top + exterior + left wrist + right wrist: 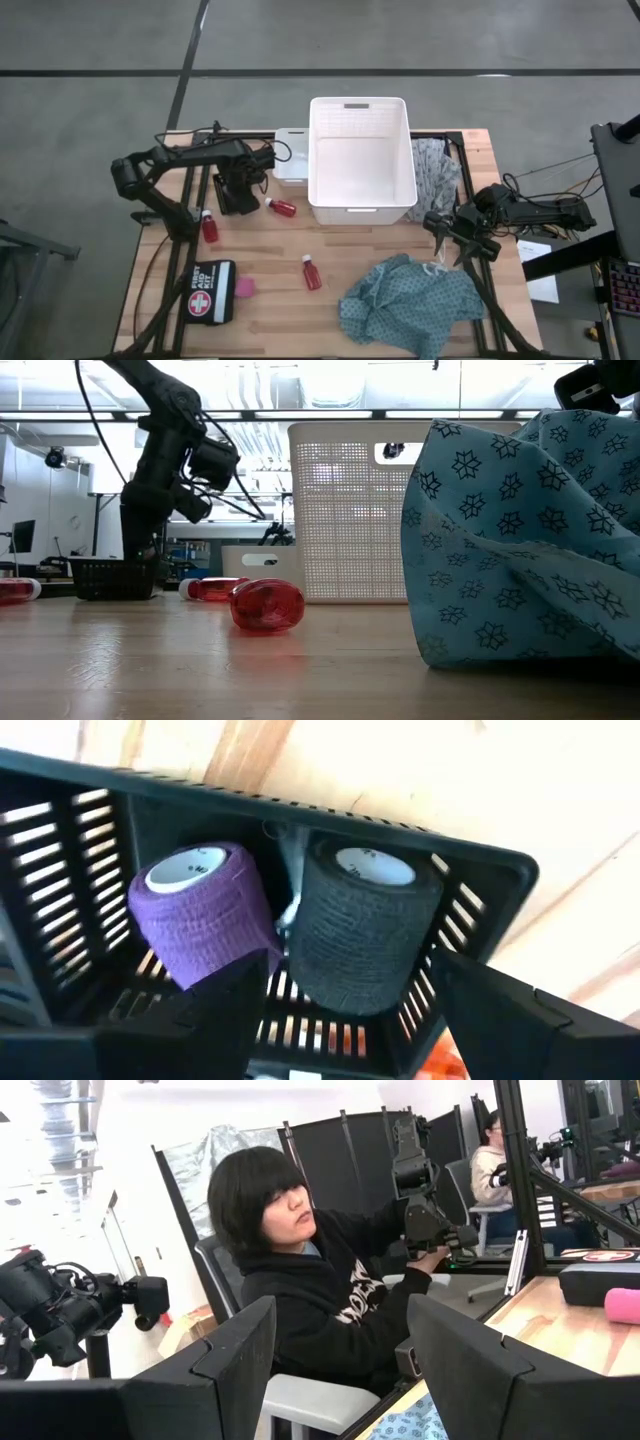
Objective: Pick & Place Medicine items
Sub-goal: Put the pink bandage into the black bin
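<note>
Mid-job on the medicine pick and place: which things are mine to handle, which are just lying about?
Job: red bottles, pink piece, first aid pouch, purple roll and black roll in the black basket below the open left gripper.
Lying about: teal cloth, grey cloth, small white box; open right gripper waits by the cloths.

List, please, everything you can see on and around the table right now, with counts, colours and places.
Laundry basket: one, white, back centre of the table.
Red bottles: three, white caps; one by the left arm, one left of the basket, one front centre.
Black crate: one, under the left gripper, holding a purple wrap roll and a black wrap roll.
First-aid pouch: one, black, front left.
Pink piece: one, beside the pouch.
Teal cloth: one, front right.
Grey cloth: one, right of the basket.
People: two, seated beyond the table.
Left gripper: open, over the crate.
Right gripper: open, at the right edge.
</note>
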